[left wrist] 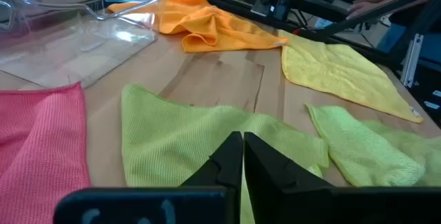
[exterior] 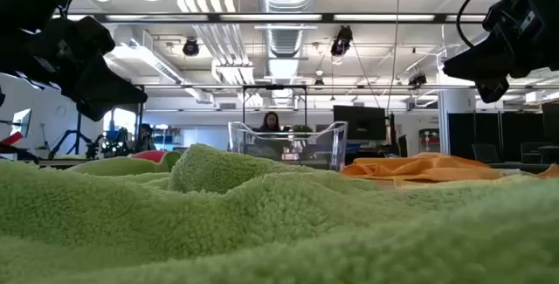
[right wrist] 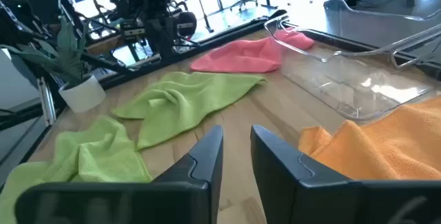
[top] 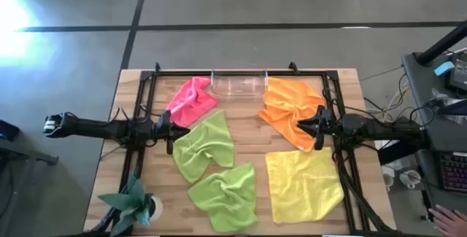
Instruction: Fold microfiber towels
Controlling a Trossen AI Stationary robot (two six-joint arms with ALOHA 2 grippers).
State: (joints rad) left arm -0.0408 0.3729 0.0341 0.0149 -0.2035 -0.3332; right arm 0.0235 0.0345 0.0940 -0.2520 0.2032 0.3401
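Step in hand, as I judge it: start of folding. No towel is folded or gripped yet; all five lie loose on the counter [top: 252,144].

Left hand [top: 175,130]: clenched, empty, hovering at the edge of the upper green towel [top: 204,146], beside the pink towel [top: 191,100].

Right hand [top: 310,128]: fingers slightly parted, grasping nothing, hovering over the near edge of the orange towel [top: 290,109].

Remaining towels: second green [top: 225,195] at the front centre, touching the first; yellow [top: 302,185] front right, lying fairly flat.

Next move calls for each hand to drop onto a towel corner and pinch it; the orange one is bunched and wants spreading first.

In the way: clear tray [top: 238,85] at the back between pink and orange; potted plant [top: 135,206] at the front left corner.
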